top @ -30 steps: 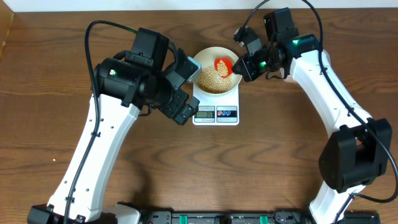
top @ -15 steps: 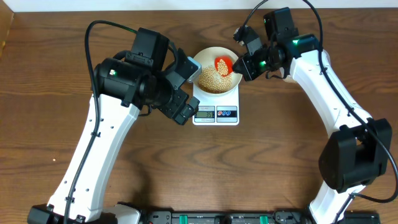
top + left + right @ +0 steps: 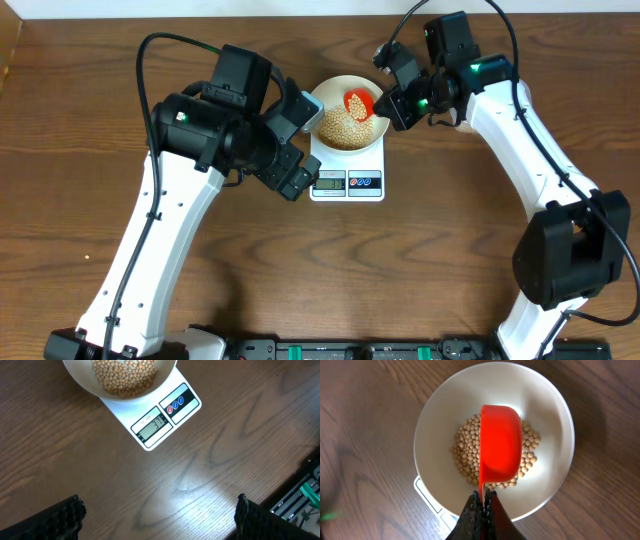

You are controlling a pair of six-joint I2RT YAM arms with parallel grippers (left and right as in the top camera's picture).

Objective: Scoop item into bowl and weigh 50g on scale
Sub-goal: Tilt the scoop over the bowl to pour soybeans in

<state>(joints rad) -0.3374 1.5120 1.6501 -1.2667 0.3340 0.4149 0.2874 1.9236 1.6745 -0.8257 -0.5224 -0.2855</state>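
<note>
- Counting two white bowls [image 3: 335, 90], one scale [image 3: 347, 184], one red scoop [image 3: 358, 103], two arms and one wood table [image 3: 420, 260].
- Beans [image 3: 340, 128] lie heaped in the bowl, too many to count; the bowl sits on the scale, covering most of its platform.
- Scale front shows one grey display, one red button and two blue buttons; the digits are too small to read for sure.
- Right gripper [image 3: 482, 510] is clenched on the scoop's thin handle, with the scoop cup over the beans inside the bowl.
- Right wrist view shows only the scoop's outer shell; its inside is hidden.
- Left gripper [image 3: 157, 525] is spread wide and empty above bare table just left of the scale.
- Left wrist view cuts the bowl off at the top edge.
</note>
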